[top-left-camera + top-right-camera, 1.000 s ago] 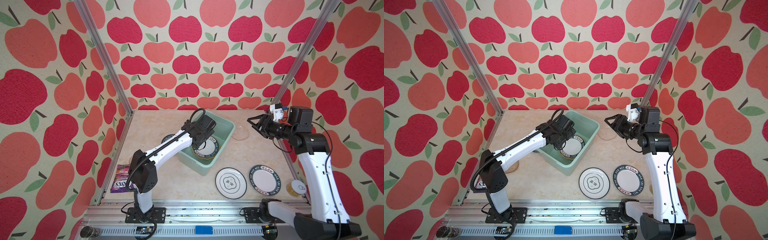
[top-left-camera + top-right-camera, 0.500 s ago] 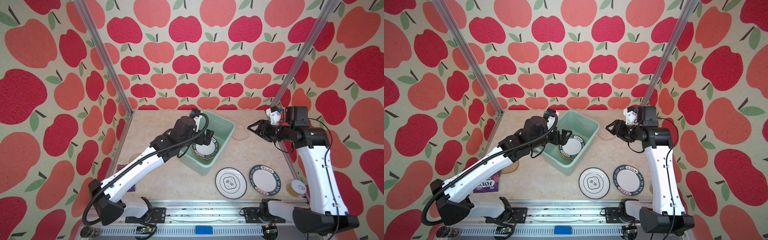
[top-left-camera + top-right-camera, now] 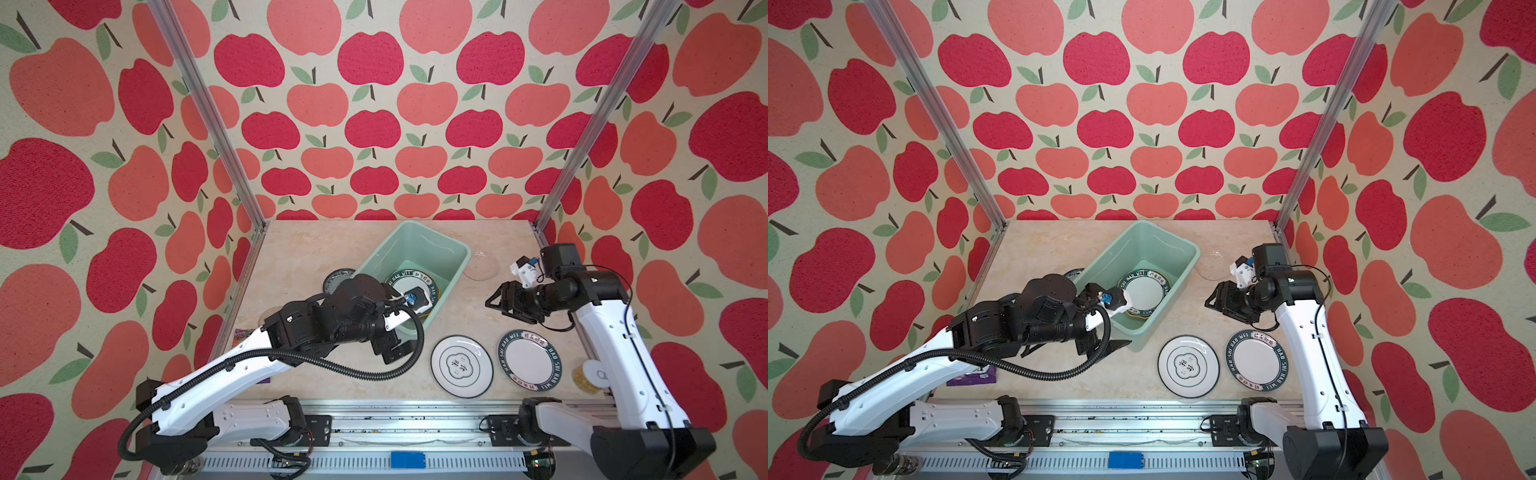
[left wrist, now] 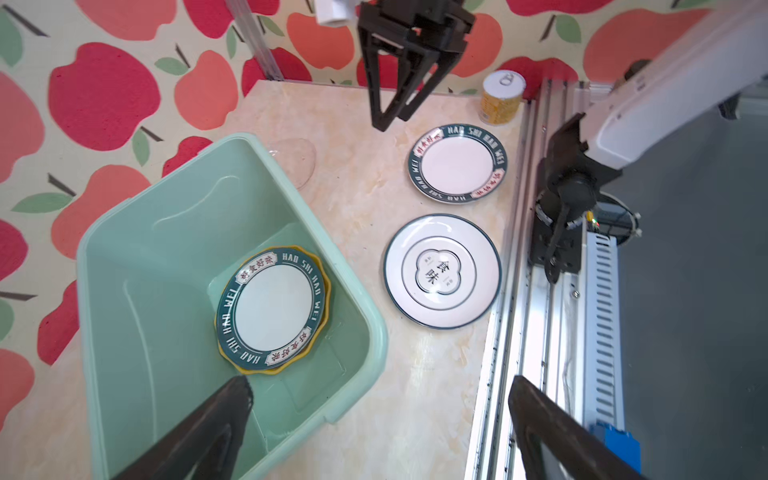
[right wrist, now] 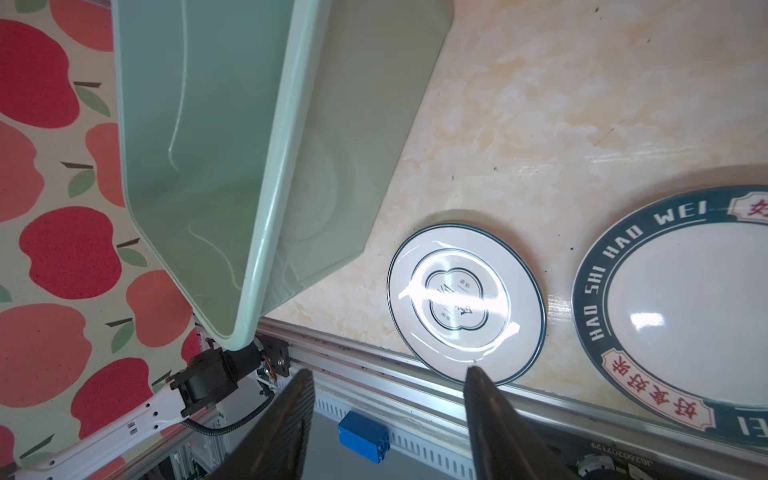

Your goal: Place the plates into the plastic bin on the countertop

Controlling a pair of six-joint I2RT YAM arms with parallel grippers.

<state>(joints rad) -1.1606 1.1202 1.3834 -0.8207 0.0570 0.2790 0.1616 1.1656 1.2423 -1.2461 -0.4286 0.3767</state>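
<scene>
The plastic bin (image 3: 419, 245) (image 3: 1144, 241) (image 4: 166, 232) stands on the countertop (image 3: 311, 249). In it a white lettered-rim plate (image 4: 276, 307) lies on a yellow plate (image 4: 326, 274). An emblem plate (image 3: 461, 365) (image 5: 465, 299) and another lettered-rim plate (image 3: 528, 360) (image 4: 457, 164) lie near the front. A clear glass plate (image 3: 481, 266) lies right of the bin, and a small dark plate (image 3: 337, 280) shows left of it, half hidden by my arm. My left gripper (image 4: 379, 388) is open and empty above the bin's front corner. My right gripper (image 3: 498, 299) (image 5: 388, 374) hangs open and empty right of the bin.
A purple candy bag (image 3: 971, 378) lies at the front left under my left arm. A yellow can (image 3: 586, 374) (image 4: 503, 99) stands in the front right corner. Aluminium rails (image 3: 415, 409) edge the front, with a blue block (image 5: 363, 436) below them.
My left gripper has drawn back out of the bin toward the front, leaving the lettered-rim plate inside. My right gripper has moved forward and lower, away from the clear plate.
</scene>
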